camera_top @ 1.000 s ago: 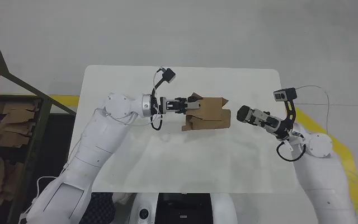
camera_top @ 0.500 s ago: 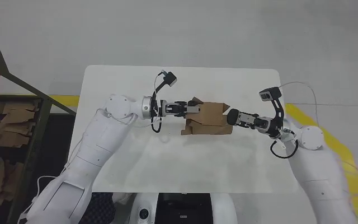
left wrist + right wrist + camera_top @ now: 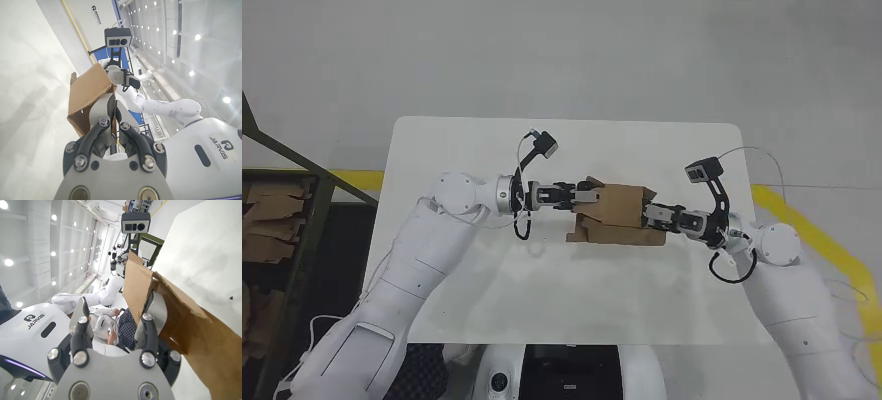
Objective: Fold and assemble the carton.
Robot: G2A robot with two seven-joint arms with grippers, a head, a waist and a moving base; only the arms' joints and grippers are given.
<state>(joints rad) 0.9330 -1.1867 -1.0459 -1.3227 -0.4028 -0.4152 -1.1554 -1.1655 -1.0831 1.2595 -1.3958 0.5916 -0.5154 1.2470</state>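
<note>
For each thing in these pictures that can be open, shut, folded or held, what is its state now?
carton: partly folded, flaps not closed, held above the table between both grippers.
left gripper: shut on an edge of the carton.
right gripper: open, one finger inside the carton, the other outside its wall.
</note>
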